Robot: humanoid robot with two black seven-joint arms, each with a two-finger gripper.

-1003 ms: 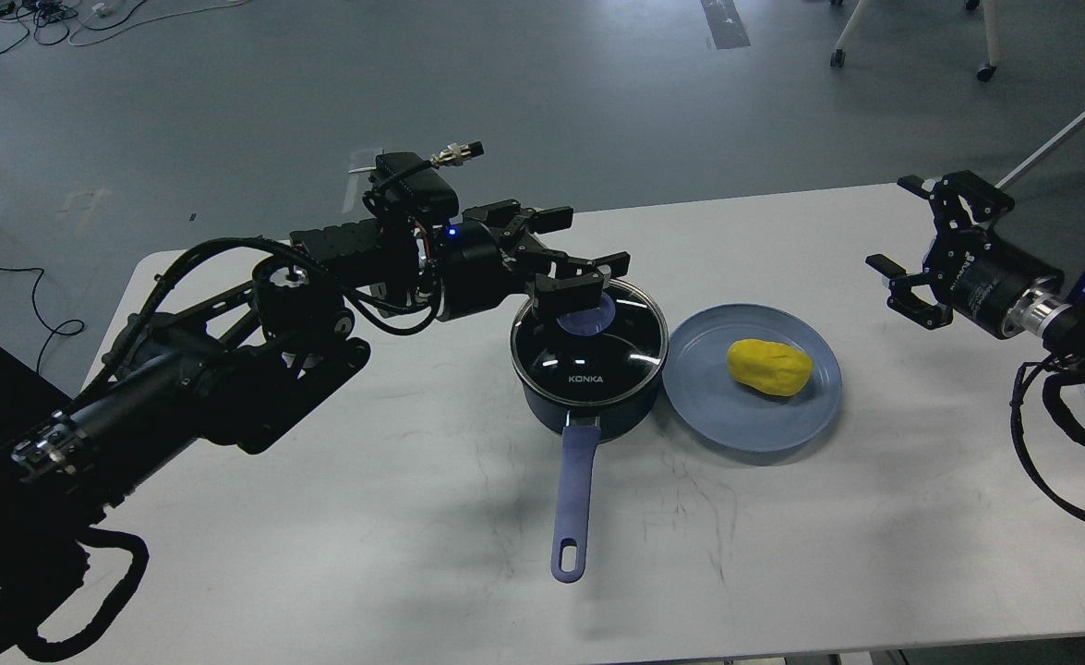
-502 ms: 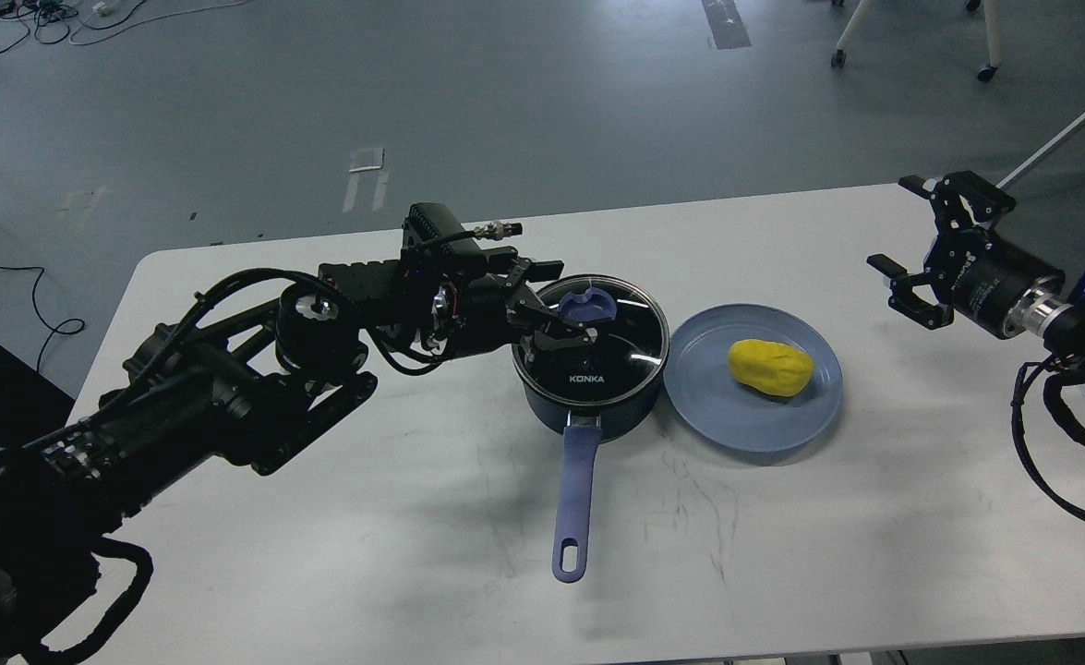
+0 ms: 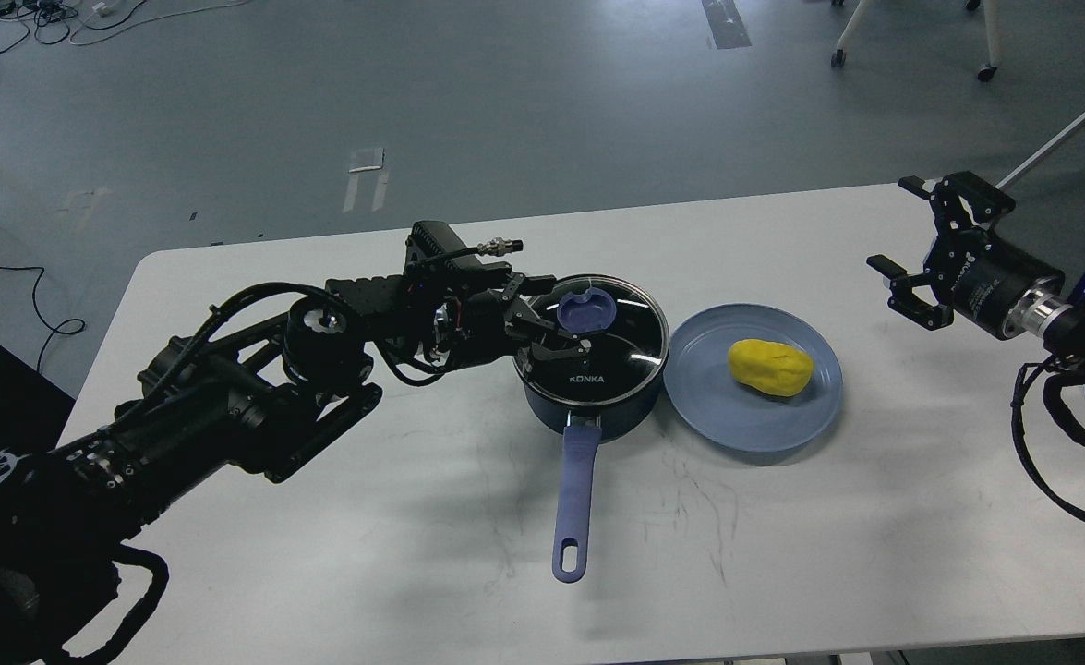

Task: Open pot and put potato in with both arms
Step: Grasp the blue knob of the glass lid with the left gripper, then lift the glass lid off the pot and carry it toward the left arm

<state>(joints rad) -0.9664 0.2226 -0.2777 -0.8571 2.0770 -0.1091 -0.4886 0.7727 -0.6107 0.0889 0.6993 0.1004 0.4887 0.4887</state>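
Now, mid-task: pot still covered, potato still outside it.
Setting: white table (image 3: 320, 554) in a grey-floored workshop.
Pot (image 3: 588, 392): dark blue, near table centre, glass lid (image 3: 620, 337) seated flat on the rim; long blue handle (image 3: 572, 503) running straight back toward the robot.
Knob (image 3: 584, 309): blue, round, at the lid's centre, slightly toward the far side.
Left gripper (image 3: 560, 323): low over the lid, reaching in from the pot's left; fingers (image 3: 556, 353) spread wide, one on the near side of the knob, the other at its far-left edge.
Contact: fingers bracket the knob but look short of pinching it; whether either pad touches cannot be told.
Key relation: knob lies just right of the left gripper's palm, between the open fingers, on the line of the reach; closing looks like the likely next step before any lift.
Potato (image 3: 769, 367): yellow, lying on a blue plate (image 3: 736, 420) just right of the pot, long axis roughly left to right, tilted slightly down at the right end.
Right gripper (image 3: 911, 249): raised over the table's right side, well apart from the plate, fingers wide and empty.
Nearer arm: left for the lid, right for the potato.
Risk: a pinch made off-centre could slide the lid sideways rather than raise it.
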